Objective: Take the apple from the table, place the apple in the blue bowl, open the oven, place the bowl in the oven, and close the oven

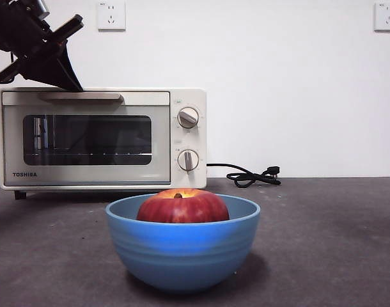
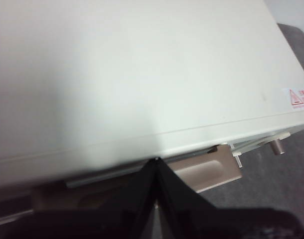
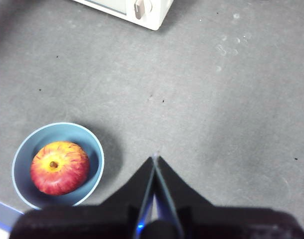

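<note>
The apple [image 1: 183,206] sits inside the blue bowl [image 1: 183,252], which stands on the table [image 1: 329,243] near its front edge, well clear of the closed oven [image 1: 102,139] at the back. The left gripper [image 2: 156,162], jaws pressed together and empty, is at the oven's top front edge just above the handle [image 1: 80,96]. The right gripper [image 3: 155,159], also closed on nothing, hangs above bare table beside the bowl.

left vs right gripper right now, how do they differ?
Left gripper sits at the beige bar handle of the cream-white toaster oven; right gripper hangs over the bare dark grey table, beside the sky-blue bowl holding the red apple. Both have their jaws shut on nothing.
</note>
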`<control>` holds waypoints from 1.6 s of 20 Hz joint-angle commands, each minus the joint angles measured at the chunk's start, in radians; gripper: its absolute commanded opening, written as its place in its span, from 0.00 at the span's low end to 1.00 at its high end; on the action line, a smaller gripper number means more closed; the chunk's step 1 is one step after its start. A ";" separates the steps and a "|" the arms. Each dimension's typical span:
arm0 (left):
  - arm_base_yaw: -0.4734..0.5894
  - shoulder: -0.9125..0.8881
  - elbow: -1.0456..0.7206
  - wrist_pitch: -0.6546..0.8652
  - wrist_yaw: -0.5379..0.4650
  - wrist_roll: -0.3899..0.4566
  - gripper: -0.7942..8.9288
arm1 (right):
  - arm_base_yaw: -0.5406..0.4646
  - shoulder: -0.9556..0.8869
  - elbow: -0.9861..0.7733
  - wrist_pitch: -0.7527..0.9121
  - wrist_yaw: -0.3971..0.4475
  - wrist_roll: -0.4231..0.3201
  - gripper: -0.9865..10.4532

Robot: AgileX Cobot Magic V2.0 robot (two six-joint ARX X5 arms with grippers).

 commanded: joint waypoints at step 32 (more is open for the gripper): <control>-0.129 -0.226 -0.488 0.020 -0.248 -0.020 0.08 | 0.001 -0.002 0.001 0.001 0.055 0.020 0.09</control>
